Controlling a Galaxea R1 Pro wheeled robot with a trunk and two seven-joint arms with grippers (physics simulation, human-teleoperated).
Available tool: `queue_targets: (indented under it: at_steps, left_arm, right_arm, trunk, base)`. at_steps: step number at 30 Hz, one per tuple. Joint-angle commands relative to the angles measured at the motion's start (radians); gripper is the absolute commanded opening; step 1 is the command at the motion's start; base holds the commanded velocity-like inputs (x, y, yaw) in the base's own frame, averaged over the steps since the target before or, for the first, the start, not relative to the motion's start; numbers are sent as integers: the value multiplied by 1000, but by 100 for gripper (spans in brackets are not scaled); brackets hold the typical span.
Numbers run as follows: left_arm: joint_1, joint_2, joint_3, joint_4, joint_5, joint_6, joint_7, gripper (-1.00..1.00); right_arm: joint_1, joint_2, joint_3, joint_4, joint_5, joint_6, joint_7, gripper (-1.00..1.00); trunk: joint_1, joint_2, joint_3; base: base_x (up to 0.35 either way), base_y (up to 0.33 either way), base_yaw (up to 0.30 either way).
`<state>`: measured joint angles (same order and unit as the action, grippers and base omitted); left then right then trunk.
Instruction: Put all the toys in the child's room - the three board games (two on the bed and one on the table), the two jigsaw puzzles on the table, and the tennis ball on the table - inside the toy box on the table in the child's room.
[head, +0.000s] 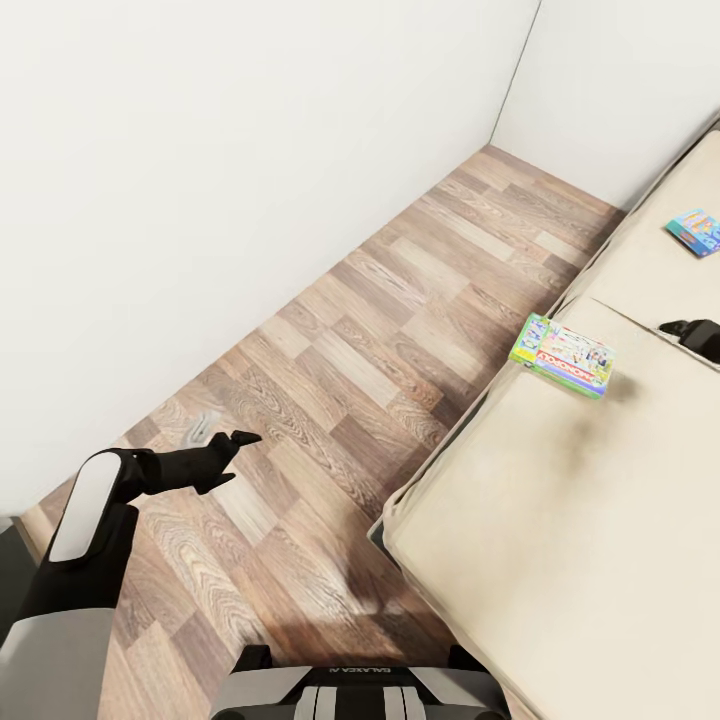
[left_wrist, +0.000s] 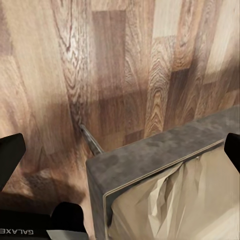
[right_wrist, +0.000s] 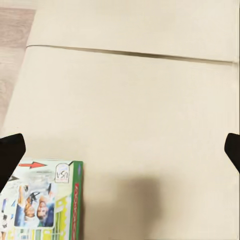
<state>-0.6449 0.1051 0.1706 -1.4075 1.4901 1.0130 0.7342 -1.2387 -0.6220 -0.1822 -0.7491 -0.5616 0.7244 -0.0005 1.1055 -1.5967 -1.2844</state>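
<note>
On the beige bed (head: 560, 520) lie two board games. The green-edged Monopoly box (head: 562, 355) rests flat at the mattress edge nearest the floor, and the smaller light-blue box (head: 695, 231) lies on the far section. My right gripper (head: 670, 328) hovers open over the bed just right of the Monopoly box. In the right wrist view that box (right_wrist: 45, 200) shows beside one of the spread fingertips (right_wrist: 10, 155). My left gripper (head: 243, 455) hangs open over the wood floor, holding nothing. The toy box, table, puzzles and ball are out of view.
White walls (head: 200, 200) close the strip of plank floor (head: 380, 330) on the left and at the back. The left wrist view shows the grey bed frame corner (left_wrist: 150, 150) with the beige mattress (left_wrist: 195, 200) beside the floor. My base (head: 360, 690) stands at the bed's foot.
</note>
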Motion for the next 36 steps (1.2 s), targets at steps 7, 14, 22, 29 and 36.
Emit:
queue_targets:
  at_steps: [7,14,22,29,36]
  left_arm:
    - [11,12,-11,12,24,-11,20,100]
    - [11,26,-11,12,24,-11,20,100]
    - [11,26,-11,12,24,-11,20,100]
    - [11,26,-11,12,24,-11,20,100]
    - [11,26,-11,12,24,-11,20,100]
  right_arm:
    - [61,-28,-79,-164,12,-5,-4,100]
    - [20,-67,-79,-204,45,-22,-4,100]
    - [-25,-68,-79,-249,45,-22,-4,100]
    - [-54,-68,-79,-269,45,-22,-4,100]
    - [-54,-68,-79,-269,45,-22,-4,100]
  trunk:
    - [0,0,0]
    - [0,0,0]
    - [0,0,0]
    - [0,0,0]
    - [0,0,0]
  base:
    - [0,0,0]
    - [0,0,0]
    - [0,0,0]
    - [0,0,0]
    - [0,0,0]
